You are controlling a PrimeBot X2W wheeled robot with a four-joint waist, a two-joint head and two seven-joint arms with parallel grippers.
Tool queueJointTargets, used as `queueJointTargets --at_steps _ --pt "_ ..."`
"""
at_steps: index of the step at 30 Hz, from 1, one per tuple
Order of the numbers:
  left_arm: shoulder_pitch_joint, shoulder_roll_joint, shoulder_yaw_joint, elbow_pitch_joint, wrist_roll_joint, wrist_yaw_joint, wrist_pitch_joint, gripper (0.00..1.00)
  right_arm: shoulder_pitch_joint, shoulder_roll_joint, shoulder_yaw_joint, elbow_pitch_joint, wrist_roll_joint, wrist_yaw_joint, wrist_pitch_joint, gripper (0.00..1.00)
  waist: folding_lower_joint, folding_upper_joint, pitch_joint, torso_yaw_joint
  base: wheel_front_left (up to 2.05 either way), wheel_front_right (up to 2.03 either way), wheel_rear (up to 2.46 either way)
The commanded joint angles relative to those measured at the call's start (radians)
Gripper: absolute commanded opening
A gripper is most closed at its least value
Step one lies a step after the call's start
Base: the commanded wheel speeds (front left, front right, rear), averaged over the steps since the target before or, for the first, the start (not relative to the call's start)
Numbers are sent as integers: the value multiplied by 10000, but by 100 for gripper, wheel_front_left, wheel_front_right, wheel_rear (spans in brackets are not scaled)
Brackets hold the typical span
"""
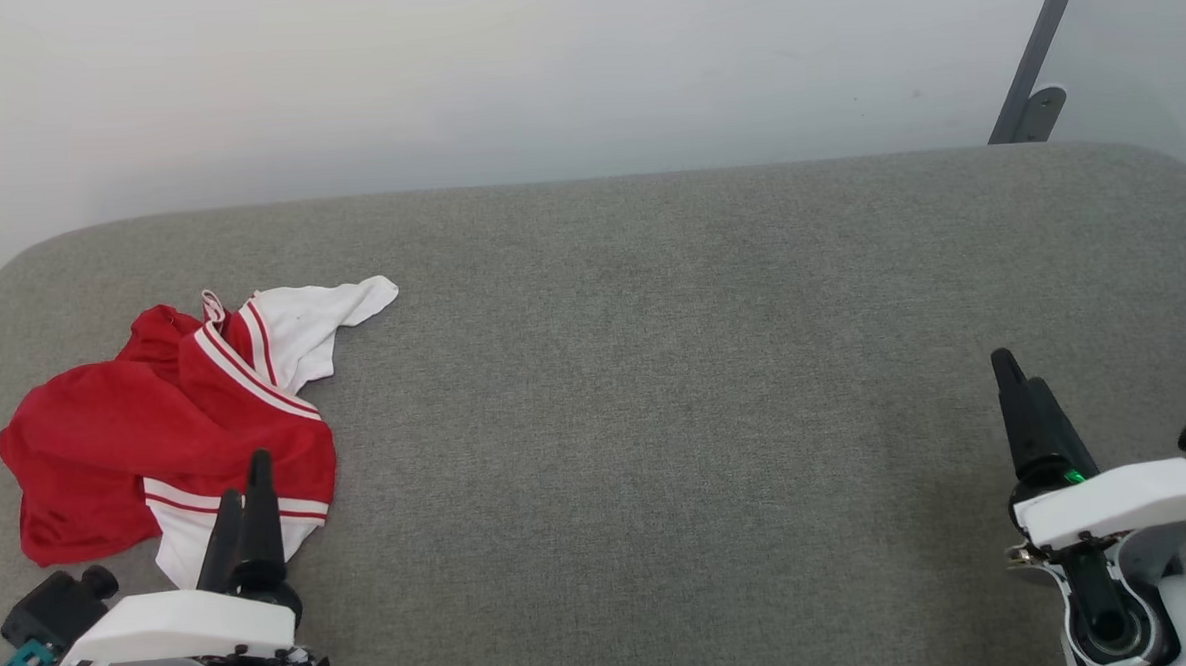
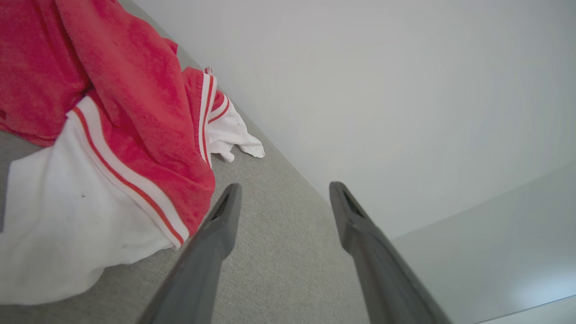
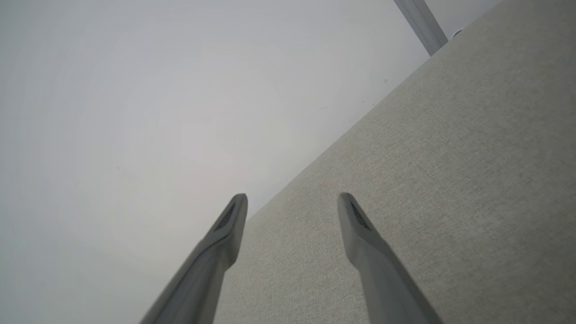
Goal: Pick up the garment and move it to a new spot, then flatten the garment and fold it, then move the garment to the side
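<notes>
Head view: shirt (image 1: 107,444) lies crumpled just beside the left gripper (image 1: 244,480), fingers wide apart, empty; right gripper (image 1: 1015,373) likewise; nothing done yet.

Garment (image 1: 107,444) thin soft cloth; couch surface (image 1: 655,370) matt woven.

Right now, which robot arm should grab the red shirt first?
The left one, probably. The left gripper is open right beside the crumpled garment. The right gripper, also open, sits far across the grey cushion.
</notes>
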Motion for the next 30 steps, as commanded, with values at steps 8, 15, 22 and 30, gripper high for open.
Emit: queueJointTargets --at_steps 8,15,22,30 --pt "-48 190 -277 -171 1622 218 -347 100 -382 -140 156 -126 -2014 12 -346 100 0 0 83 32 0 0 0" --pt "-26 362 -401 -253 2598 395 -576 100 -486 -230 205 86 -3136 13 -580 100 0 0 145 30 0 0 0" --pt "42 464 -577 -311 3509 568 -792 100 -586 -296 273 264 -4060 14 -788 100 0 0 197 -2 0 0 0" --pt "98 560 -770 -311 4334 617 -1019 100 -716 -307 281 491 -4528 14 -1021 100 0 0 238 9 0 0 0"
